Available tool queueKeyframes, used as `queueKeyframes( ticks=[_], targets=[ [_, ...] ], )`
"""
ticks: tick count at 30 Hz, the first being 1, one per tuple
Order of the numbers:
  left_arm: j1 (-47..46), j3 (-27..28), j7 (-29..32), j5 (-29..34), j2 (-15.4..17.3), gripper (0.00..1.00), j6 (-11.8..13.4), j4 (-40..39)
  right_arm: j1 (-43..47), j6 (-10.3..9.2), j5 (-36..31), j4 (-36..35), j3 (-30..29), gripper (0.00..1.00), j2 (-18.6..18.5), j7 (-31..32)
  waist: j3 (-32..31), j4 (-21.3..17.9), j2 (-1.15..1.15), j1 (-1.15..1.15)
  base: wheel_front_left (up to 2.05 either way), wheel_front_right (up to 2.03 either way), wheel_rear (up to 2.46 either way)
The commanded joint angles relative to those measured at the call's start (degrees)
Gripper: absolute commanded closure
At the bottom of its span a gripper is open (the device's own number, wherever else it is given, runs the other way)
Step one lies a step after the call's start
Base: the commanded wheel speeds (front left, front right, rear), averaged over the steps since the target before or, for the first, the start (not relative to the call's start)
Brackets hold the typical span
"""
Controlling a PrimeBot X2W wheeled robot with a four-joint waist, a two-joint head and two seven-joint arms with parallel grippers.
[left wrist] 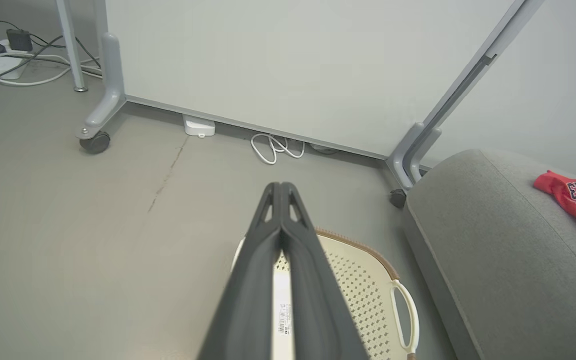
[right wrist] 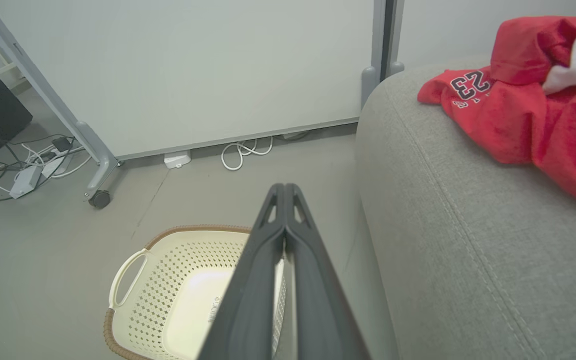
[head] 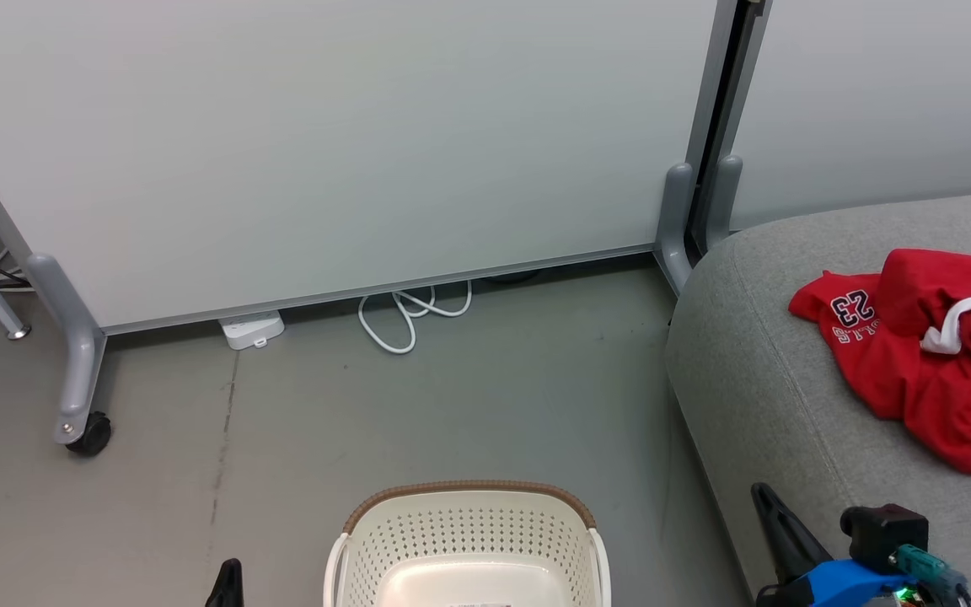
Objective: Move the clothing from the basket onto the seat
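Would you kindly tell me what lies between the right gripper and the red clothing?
Between the right gripper and the clothing lies just bare grey seat, crossed by its seam, in the right wrist view.

From the head: looks forward and down from high up, taking in the basket at the bottom edge, the seat at right and the white partition beyond. From the left wrist: looks from lower and nearer along the left gripper, over the basket toward that partition. From the right wrist: looks along the right gripper, close beside the seat. Common to all three: basket, seat corner, coiled white cable, clothing.
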Motion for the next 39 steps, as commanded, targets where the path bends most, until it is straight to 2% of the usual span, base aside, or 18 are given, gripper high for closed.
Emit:
queueKeyframes(
  ticks=[1, 18, 39],
  targets=[
    [-1.80, 0.75, 0.47, -2.09, 0.08, 1.00, -0.03, -1.29, -1.23, 0.00, 2.76, -1.06, -0.43, 1.00, -0.10, 0.22, 0.03, -0.01, 0.00, 0.00, 0.00, 0.00, 0.00],
    [-4.83, 3.25, 5.25, -17.83, -0.79, 1.00, -0.11, -3.43, -2.67, 0.00, 22.50, -1.91, -2.14, 1.00, -0.15, 2.29, 0.51, -0.06, 0.00, 0.00, 0.00, 0.00, 0.00],
    [-7.43, 5.48, 9.54, -31.75, -1.63, 1.00, -0.21, -5.29, -4.08, 0.00, 39.95, -2.51, -3.74, 1.00, -0.20, 4.19, 1.03, -0.13, 0.00, 0.00, 0.00, 0.00, 0.00]
  ],
)
